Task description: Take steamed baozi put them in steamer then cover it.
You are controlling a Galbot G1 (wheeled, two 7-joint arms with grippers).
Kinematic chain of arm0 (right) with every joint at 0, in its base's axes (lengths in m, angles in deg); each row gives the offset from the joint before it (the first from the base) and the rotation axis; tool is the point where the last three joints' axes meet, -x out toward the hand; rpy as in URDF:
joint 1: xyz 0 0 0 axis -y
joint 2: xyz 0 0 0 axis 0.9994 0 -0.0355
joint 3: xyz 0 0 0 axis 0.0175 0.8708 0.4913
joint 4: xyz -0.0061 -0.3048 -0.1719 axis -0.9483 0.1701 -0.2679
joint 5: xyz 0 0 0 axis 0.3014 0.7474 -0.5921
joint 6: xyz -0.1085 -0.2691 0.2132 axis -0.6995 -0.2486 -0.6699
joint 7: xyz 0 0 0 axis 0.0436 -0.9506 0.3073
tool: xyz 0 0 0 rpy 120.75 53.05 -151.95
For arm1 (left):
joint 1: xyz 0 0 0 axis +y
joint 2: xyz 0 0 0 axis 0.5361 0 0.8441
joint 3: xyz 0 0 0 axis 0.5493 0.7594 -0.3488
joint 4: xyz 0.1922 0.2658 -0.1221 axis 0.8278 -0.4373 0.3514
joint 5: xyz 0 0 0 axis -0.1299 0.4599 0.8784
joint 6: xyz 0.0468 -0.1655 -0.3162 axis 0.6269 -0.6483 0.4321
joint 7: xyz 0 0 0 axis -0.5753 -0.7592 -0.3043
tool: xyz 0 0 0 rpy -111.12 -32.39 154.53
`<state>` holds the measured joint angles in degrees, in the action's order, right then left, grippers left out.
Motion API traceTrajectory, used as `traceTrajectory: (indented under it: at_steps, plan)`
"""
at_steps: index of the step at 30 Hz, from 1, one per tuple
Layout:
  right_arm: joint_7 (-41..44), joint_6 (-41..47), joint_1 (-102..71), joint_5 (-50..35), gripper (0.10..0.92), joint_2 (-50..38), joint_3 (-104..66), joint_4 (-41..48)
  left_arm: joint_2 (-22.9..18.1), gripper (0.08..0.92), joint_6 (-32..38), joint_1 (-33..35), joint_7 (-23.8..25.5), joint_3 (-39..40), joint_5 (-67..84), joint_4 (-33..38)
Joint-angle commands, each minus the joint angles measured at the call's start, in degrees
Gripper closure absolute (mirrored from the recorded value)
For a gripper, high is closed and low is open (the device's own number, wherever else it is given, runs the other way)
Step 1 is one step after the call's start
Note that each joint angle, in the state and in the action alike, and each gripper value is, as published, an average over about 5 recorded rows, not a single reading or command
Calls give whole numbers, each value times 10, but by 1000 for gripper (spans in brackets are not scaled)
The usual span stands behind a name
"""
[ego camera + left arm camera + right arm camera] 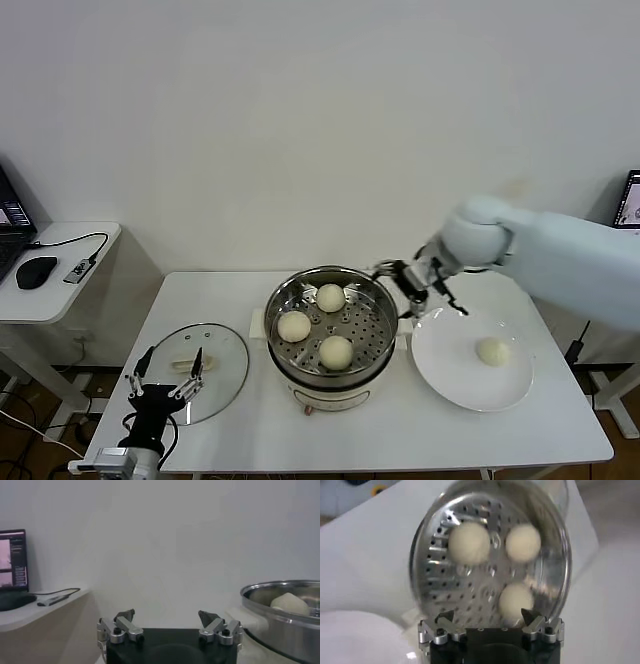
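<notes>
So: three steamed baozi [331, 297] sit in the steamer [330, 368], centre frame; the fourth [492, 351] is on the plate [450, 385], right. Right tool [432, 284] released, empty, between them. Left tool [165, 388] released beside the cover [222, 352], lower left. Risk: soft bun squashes or rolls on the slick plate.

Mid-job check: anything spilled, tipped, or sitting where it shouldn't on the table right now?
Nothing stands out. Three baozi sit inside the steamer, one baozi waits on the white plate, and the glass cover lies flat on the table beside the steamer. The right gripper hangs open by the steamer's rim; the left gripper is open over the cover.
</notes>
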<state>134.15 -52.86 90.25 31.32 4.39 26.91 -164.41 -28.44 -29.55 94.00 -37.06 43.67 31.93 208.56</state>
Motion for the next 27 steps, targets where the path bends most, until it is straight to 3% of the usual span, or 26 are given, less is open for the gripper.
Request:
traceTrajectory:
  at_steps: [1,13,27]
  plan:
    - [39,60,-91,36,203,-137,-70,18,4,177,1,-1,1,2,0,1]
    - [72,-45,-343,164,203,-115,-283,164,6,177,0,8,1,-4,-2,5]
    - [54,-62,-399,213,203,-3,-333,289,6,177,-5,15,3,-14,-2,17]
